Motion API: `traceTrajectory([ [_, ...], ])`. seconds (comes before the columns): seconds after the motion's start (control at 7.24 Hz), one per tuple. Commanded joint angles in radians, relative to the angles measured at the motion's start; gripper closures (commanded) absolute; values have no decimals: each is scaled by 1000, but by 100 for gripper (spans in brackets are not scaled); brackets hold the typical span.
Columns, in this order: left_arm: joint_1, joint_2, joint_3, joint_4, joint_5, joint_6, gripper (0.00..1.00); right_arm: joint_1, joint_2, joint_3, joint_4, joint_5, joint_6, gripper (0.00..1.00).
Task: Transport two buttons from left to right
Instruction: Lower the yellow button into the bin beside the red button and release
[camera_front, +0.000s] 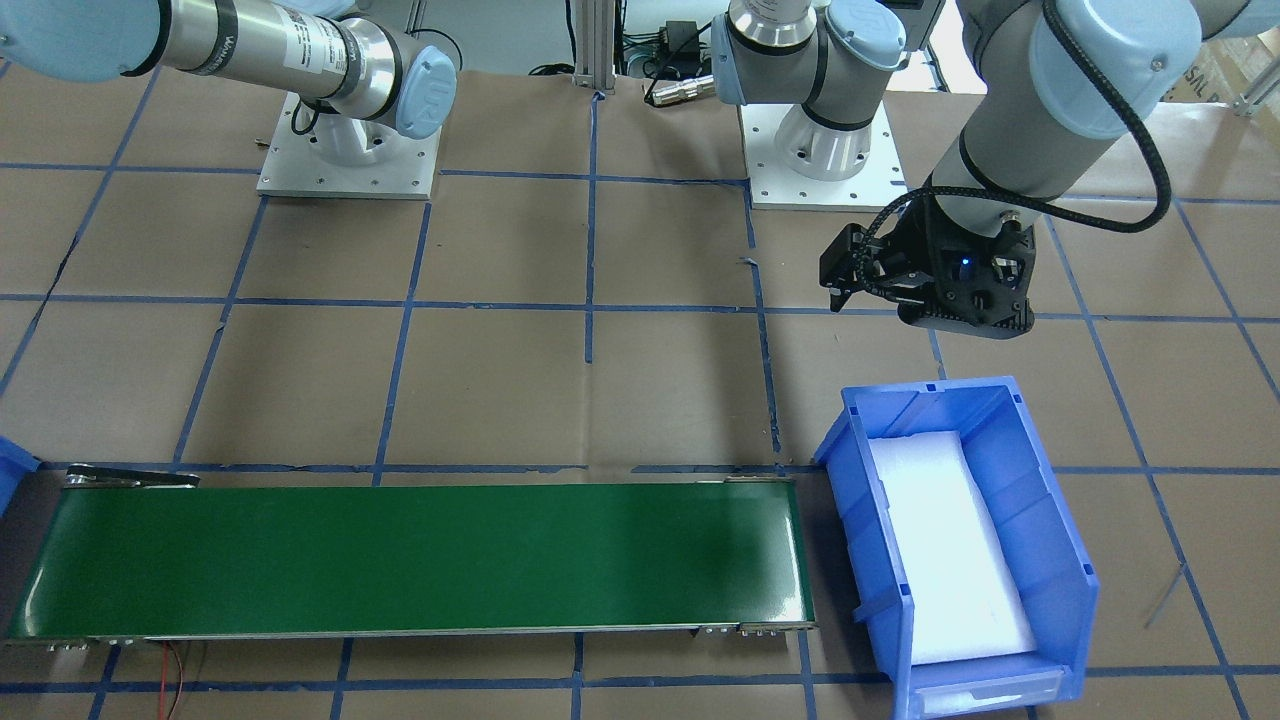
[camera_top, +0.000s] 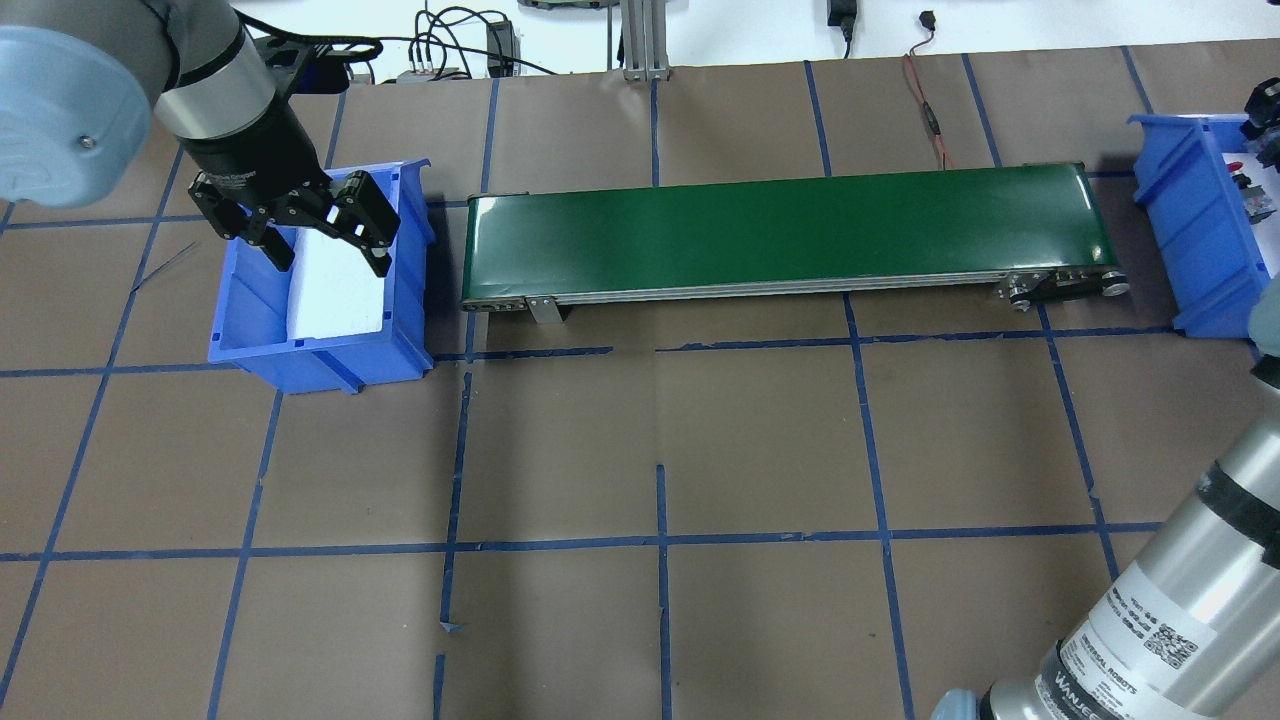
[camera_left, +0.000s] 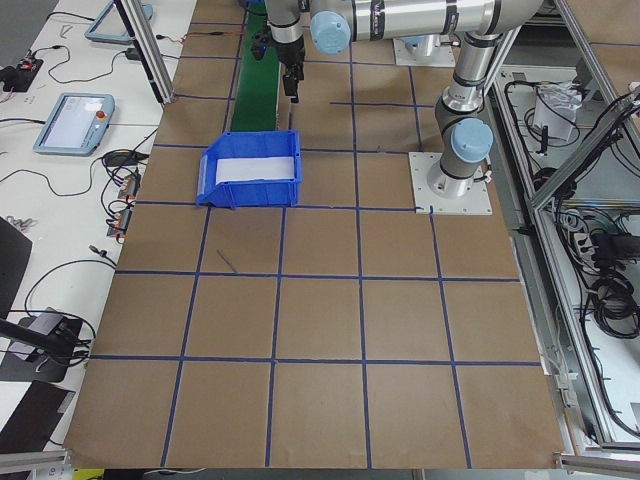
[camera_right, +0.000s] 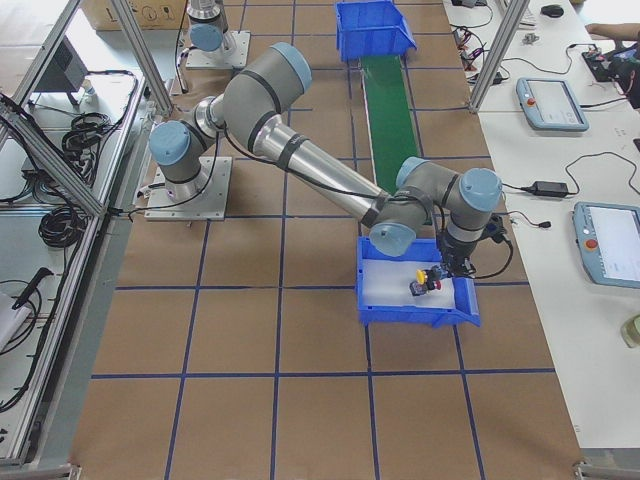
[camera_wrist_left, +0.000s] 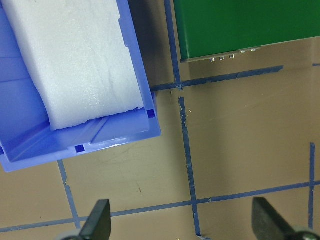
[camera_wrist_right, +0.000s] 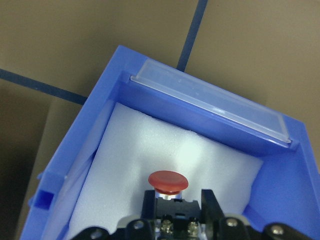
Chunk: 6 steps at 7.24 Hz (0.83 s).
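While the right gripper (camera_wrist_right: 178, 200) hangs above the right bin (camera_right: 415, 318), blue walls show at 9, 12 and 3 o'clock in its wrist view, with a clear label holder (camera_wrist_right: 210, 107) along the 12 o'clock rim. White foam (camera_wrist_right: 130, 150) lines the floor, and bare foam lies all round the cap before the walls begin. Its fingers (camera_wrist_right: 147, 202) press on both sides of the red button (camera_wrist_right: 167, 181), pinching the black body. That button's long axis runs 6 to 12 in the wrist view, cap at 12, toward the label holder. From the right side camera the yellow button (camera_right: 421, 274) lies on the foam just beside the red one; its heading is too small to read. In the overhead view the green belt (camera_top: 790, 225) spans between the bins, right bin at its 3 o'clock end, left bin (camera_top: 320, 360) at 9. Above the left bin's near rim hangs the left gripper (camera_wrist_left: 184, 220), fingers spread wide and holding nothing, with brown table (camera_wrist_left: 240, 150) under them
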Motion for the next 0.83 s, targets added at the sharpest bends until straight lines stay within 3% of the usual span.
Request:
traceTrajectory([
  [0.0, 1, 1, 0, 0, 0, 0, 0, 0, 19, 0, -16, 8, -1, 91],
  [0.55, 1, 1, -2, 0, 0, 0, 0, 0, 33, 2, -22, 8, 0, 91],
  [0.69, 1, -1, -2, 0, 3, 0, 0, 0, 32, 3, -22, 8, 2, 84],
])
